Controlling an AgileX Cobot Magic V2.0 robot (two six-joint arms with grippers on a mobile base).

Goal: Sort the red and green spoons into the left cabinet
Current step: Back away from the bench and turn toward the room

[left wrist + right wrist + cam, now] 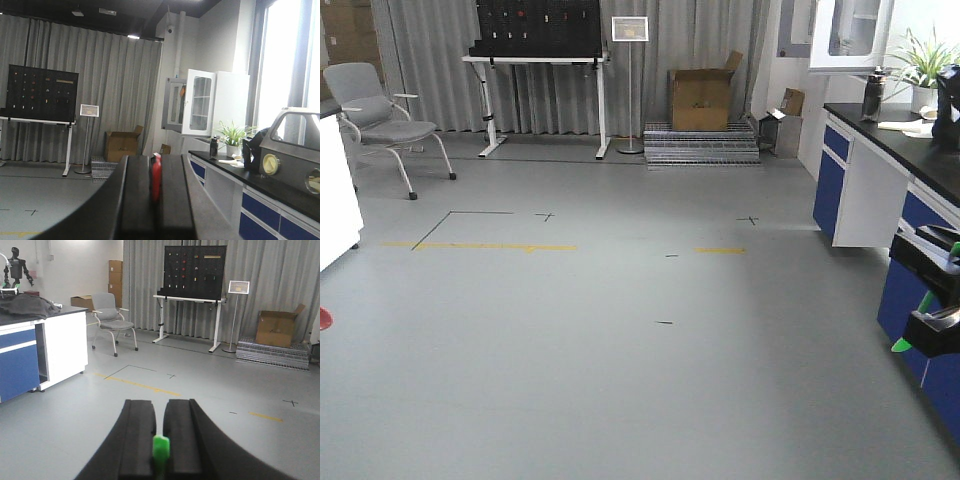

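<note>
Chair (382, 112) far left, box (701, 99) at back, counter (912, 152) right

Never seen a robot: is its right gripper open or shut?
Shut. The right gripper pinches the green spoon tight between its black fingers.

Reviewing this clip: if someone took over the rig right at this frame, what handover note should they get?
Left gripper: shut on the red spoon.
Right gripper: shut on the green spoon.
Left cabinet: in view at the far left. The cameras show open floor and the blue-fronted counter.
Done: both spoons are gripped, one per arm.
Left: reach the cabinet, then place both spoons in it.
</note>
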